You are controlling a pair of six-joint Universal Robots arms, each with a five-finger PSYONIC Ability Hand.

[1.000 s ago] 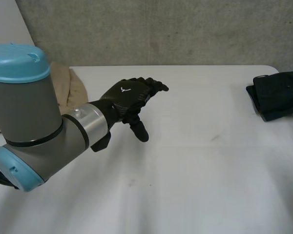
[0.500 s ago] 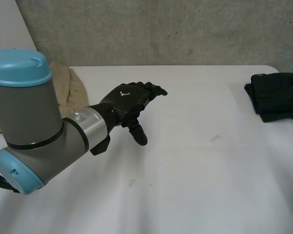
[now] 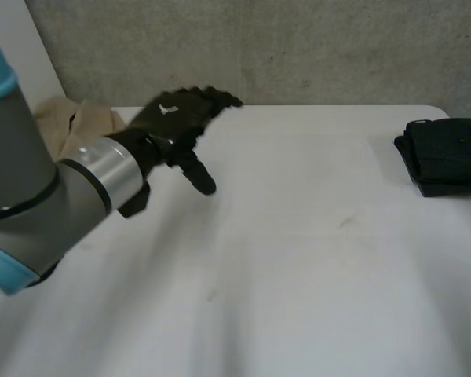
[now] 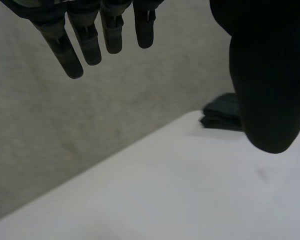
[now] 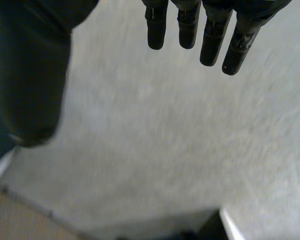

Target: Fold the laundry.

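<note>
White emblem point(image 3: 168, 109) on left robot hand point(image 3: 182, 124)

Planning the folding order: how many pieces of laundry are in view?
2. A beige cloth at the table's far left, partly behind the left arm; a dark folded cloth at its right edge. The arm may hide more.

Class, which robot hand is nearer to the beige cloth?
Left. The left robot hand hovers just beside the beige cloth. The right robot hand faces the grey wall, no cloth at its fingertips.
</note>
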